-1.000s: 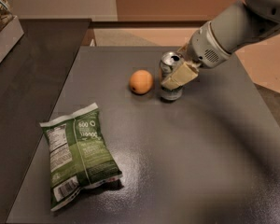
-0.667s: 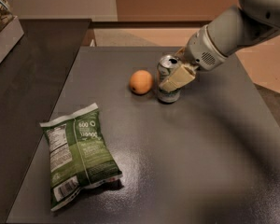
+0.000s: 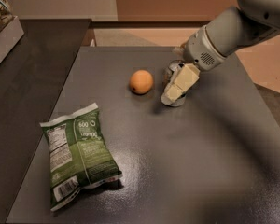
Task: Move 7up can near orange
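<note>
A robot arm (image 3: 233, 29) reaches from the right over a dark grey desk (image 3: 200, 162). Its claw (image 3: 175, 90) is open around the 7up can (image 3: 171, 71), which stands upright just beside the orange (image 3: 141, 81), with a narrow gap between them. The can looks placed (near enough to count), so the step in hand is to lift straight up without tipping it. 1 green chip bag (image 3: 78, 154) lies well apart at front left; nothing blocks the way.
</note>
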